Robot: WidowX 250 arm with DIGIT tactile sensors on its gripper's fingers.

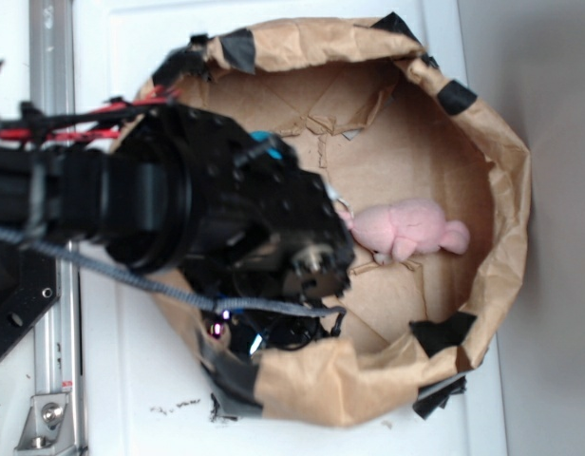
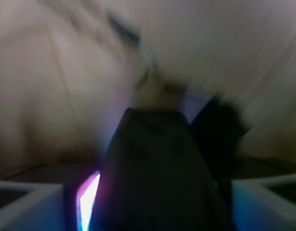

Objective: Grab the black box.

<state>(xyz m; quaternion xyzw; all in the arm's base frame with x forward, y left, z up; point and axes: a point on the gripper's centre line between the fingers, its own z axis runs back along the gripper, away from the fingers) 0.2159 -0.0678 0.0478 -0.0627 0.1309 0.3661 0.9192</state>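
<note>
Brown paper, taped at its rim with black patches, formed a basin (image 1: 501, 161) on the white desk (image 1: 122, 399). Inside it, a pink plush toy (image 1: 411, 230) lay toward three o'clock of centre. The black arm (image 1: 179, 204) reached in from nine o'clock, covering the basin's nine-o'clock half. In the blurred wrist view a dark blocky shape (image 2: 155, 168) filled the lower middle, possibly the black box, between pale fingers (image 2: 28, 204); whether the hand gripped it I cannot tell.
</note>
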